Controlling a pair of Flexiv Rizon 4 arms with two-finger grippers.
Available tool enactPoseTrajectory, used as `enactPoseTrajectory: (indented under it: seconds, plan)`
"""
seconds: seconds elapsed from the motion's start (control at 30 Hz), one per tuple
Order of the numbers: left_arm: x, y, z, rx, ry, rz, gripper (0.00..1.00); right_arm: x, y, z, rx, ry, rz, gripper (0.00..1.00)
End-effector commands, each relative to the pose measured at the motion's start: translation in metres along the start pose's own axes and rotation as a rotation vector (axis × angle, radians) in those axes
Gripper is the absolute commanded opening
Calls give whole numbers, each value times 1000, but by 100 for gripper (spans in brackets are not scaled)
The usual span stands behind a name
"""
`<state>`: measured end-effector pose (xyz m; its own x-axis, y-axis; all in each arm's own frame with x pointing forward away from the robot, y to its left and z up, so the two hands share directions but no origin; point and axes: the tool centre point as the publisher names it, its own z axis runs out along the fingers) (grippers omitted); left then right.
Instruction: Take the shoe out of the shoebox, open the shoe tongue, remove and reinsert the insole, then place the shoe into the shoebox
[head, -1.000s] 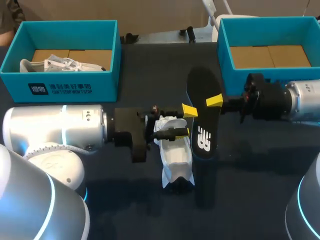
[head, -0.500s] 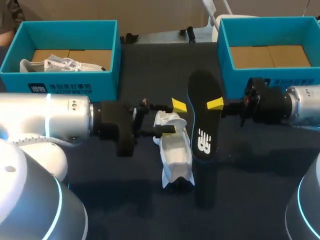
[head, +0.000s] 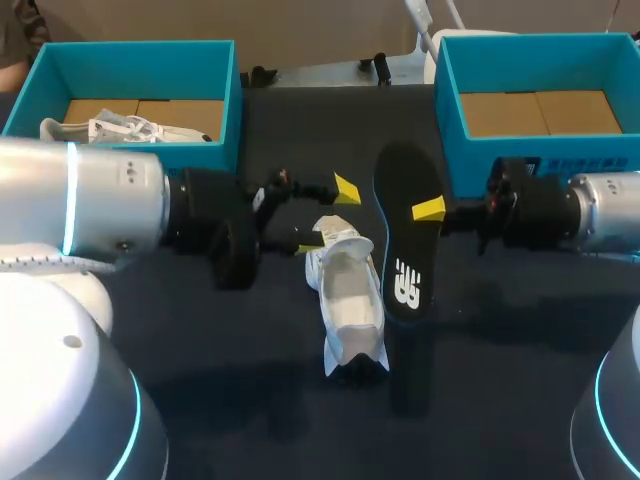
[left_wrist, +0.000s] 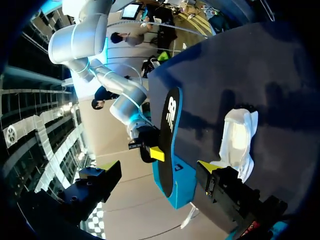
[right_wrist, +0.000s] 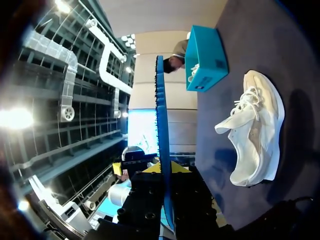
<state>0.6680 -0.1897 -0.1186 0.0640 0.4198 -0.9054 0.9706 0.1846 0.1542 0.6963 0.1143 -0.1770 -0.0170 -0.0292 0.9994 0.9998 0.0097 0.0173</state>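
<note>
The white shoe (head: 350, 300) is lying mid-frame, with the left gripper (head: 330, 215) hanging spread apart beside its upper end. Just right of it, the right gripper (head: 430, 210) is clamping the black insole (head: 405, 270).

The shoe (head: 352, 295) is showing soft, matt white woven cloth, with a smoother pale lining inside. The insole (head: 405, 245) is looking like black foam with a matt fabric face, and its thin edge is showing blue in the right wrist view. The table (head: 500, 340) is wearing a dark, matt, cloth-like cover. The left shoebox (head: 236, 100) and right shoebox (head: 447, 110) are showing smooth teal card walls over brown cardboard floors. The left arm (head: 90, 200) and right arm (head: 610, 205) are gleaming with glossy silver shells and matt black wrist housings. The left gripper (head: 332, 212) is showing matt yellow plastic tips.
</note>
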Motion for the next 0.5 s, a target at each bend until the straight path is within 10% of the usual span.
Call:
enactPoseTrajectory:
  seconds: [0.03, 0.5]
  plan:
    - [-8, 2, -2, 3, 120, -8, 100, -4, 0, 1, -1, 6, 0, 0]
    - [-10, 3, -4, 9, 123, -36, 100, -7, 1, 1, -5, 7, 8, 0]
